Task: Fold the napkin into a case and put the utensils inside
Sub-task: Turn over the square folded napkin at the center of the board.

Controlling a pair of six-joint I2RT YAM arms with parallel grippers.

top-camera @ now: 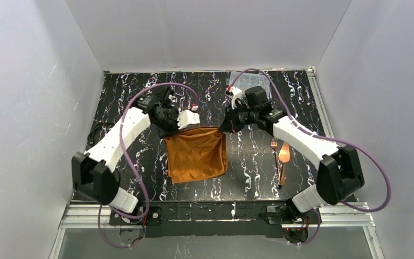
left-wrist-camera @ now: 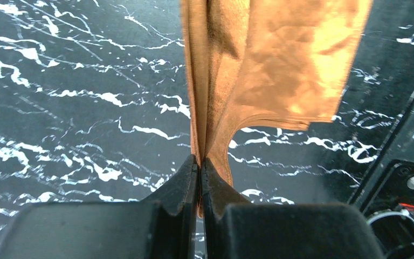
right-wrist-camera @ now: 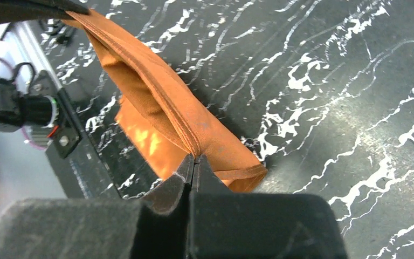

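Both arms reach to the middle of the black marbled table (top-camera: 248, 167), each pinching a far corner of the rust-orange napkin (top-camera: 195, 155). The left gripper (left-wrist-camera: 200, 164) has its jaws pressed tight on the cloth's edge, where I can see several layers of fabric running up from the pinch. The right gripper (right-wrist-camera: 193, 162) is clamped just as tight on the opposite corner. The far edge stretches between them, lifted off the table, and the rest slopes down toward the near side.

This looks like the folding step, with the cloth seemingly doubled but not yet a narrow case. The copper-coloured utensils (top-camera: 280, 154) lie untouched to the right, well apart from the napkin. A clear compartment box (top-camera: 250, 80) sits at the far edge.

Next, I'd expect both arms to carry the held edge together, level and taut, and lay it down squarely so the layers line up.
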